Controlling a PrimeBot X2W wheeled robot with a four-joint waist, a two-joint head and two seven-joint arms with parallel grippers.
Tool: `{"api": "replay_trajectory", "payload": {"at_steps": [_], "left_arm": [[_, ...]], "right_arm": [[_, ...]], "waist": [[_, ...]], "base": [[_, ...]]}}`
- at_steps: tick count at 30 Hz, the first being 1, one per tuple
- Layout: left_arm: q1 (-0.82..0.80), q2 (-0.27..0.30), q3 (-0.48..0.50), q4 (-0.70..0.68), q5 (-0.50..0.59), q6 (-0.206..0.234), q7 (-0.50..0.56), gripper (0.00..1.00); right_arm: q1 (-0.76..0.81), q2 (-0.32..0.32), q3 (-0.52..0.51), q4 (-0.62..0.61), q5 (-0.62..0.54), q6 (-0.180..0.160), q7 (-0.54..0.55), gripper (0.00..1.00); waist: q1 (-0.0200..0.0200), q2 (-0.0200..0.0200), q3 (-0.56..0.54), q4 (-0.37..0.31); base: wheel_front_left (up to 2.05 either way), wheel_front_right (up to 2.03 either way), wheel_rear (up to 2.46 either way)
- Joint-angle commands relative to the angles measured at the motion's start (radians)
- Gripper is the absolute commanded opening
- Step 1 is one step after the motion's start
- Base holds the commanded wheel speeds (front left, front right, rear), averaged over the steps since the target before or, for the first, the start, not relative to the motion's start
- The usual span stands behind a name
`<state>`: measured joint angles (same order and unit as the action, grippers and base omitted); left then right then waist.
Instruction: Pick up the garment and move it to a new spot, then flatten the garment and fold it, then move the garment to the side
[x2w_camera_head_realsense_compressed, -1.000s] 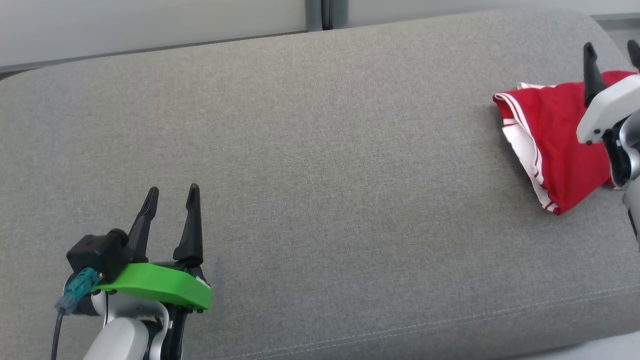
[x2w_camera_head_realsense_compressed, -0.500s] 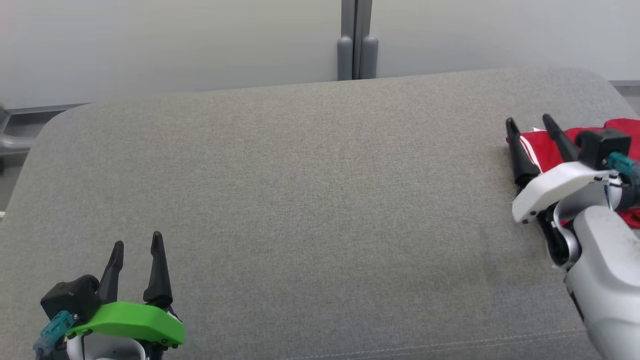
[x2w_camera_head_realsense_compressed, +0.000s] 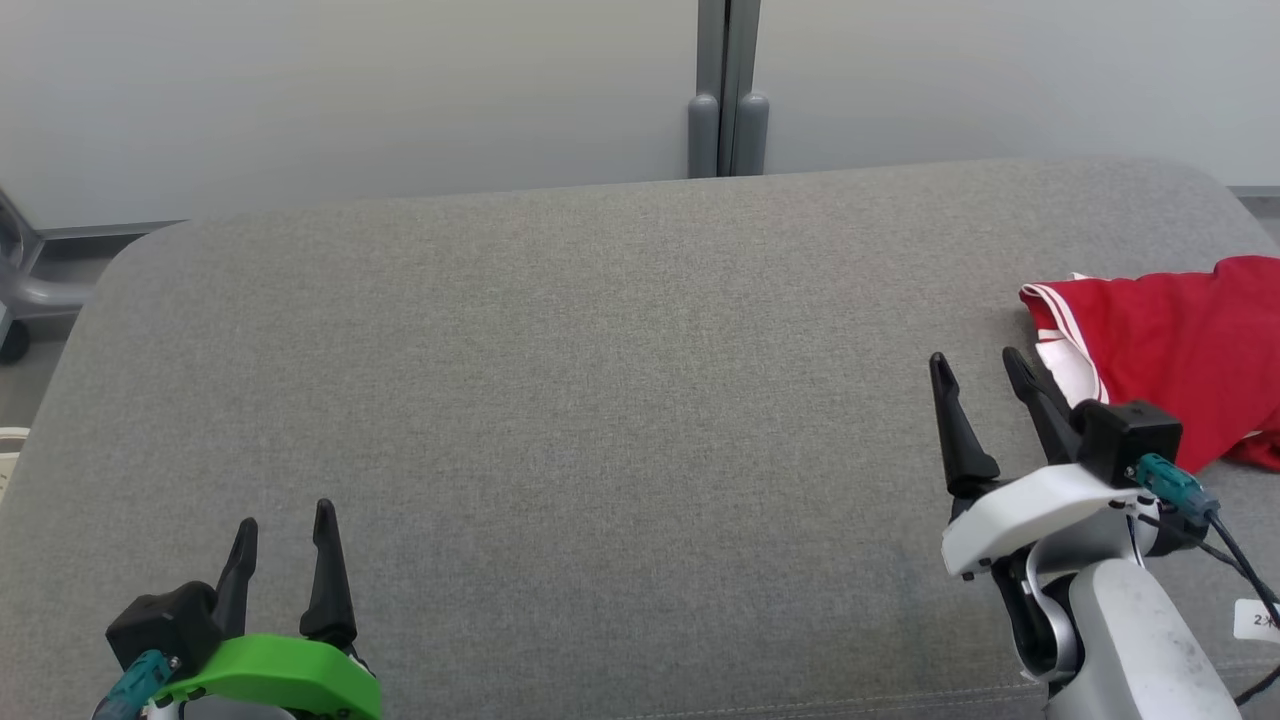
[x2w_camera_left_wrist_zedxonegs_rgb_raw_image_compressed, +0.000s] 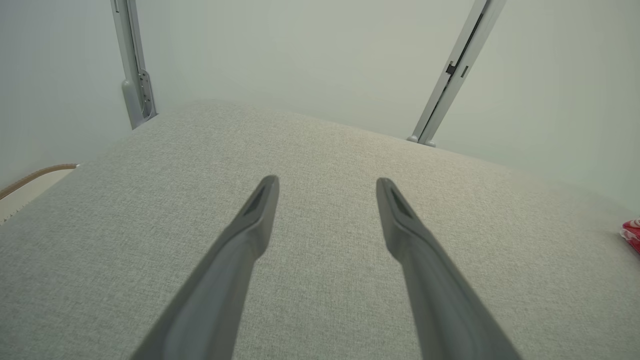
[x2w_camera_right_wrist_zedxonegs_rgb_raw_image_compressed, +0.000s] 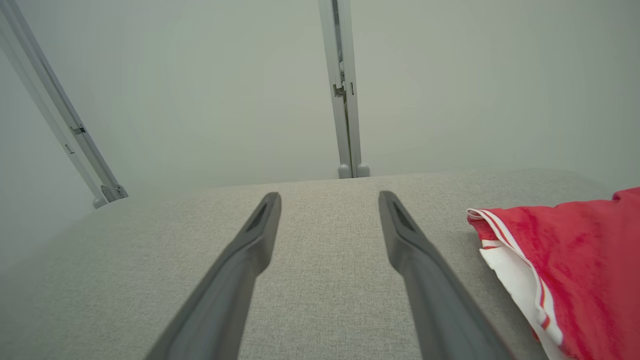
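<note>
At the right end of the grey cushion (x2w_camera_head_realsense_compressed: 600, 350) the red garment (x2w_camera_head_realsense_compressed: 1170, 340) lies folded, so the job looks done; left gripper (x2w_camera_head_realsense_compressed: 285, 513) and right gripper (x2w_camera_head_realsense_compressed: 974, 356) hover spread, empty.

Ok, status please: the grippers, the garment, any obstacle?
Left gripper open, empty, over gray cushion. Right gripper open, empty, beside red garment, apart from it. Garment lies at cushion's right end. No obstacle between.
</note>
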<state>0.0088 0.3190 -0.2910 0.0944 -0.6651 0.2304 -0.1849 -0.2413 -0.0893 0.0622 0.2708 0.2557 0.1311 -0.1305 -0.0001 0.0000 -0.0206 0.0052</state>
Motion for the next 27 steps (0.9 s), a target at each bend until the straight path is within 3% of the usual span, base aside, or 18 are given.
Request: {"api": "replay_trajectory", "payload": {"at_steps": [1, 12, 27], "left_arm": [[0.014, 0.002, -0.005, 0.006, 0.011, 0.002, 0.001, 1.00], [0.052, -0.009, -0.026, 0.008, 0.007, -0.004, -0.010, 1.00], [0.068, 0.003, -0.054, -0.037, 0.030, 0.021, 0.002, 1.00]], "right_arm": [[0.048, 0.017, -0.012, -0.045, -0.015, -0.001, 0.011, 1.00], [0.175, 0.038, 0.005, -0.165, -0.014, -0.001, 0.036, 1.00], [0.239, 0.038, 0.005, -0.171, 0.014, -0.001, 0.020, 1.00]], "waist": [[0.0001, 0.0000, -0.003, 0.002], [0.0001, 0.0000, -0.022, 0.005], [0.0001, 0.0000, -0.033, 0.015]], "base": [[0.00, 0.00, 0.00], [0.00, 0.00, 0.00], [0.00, 0.00, 0.00]]}}
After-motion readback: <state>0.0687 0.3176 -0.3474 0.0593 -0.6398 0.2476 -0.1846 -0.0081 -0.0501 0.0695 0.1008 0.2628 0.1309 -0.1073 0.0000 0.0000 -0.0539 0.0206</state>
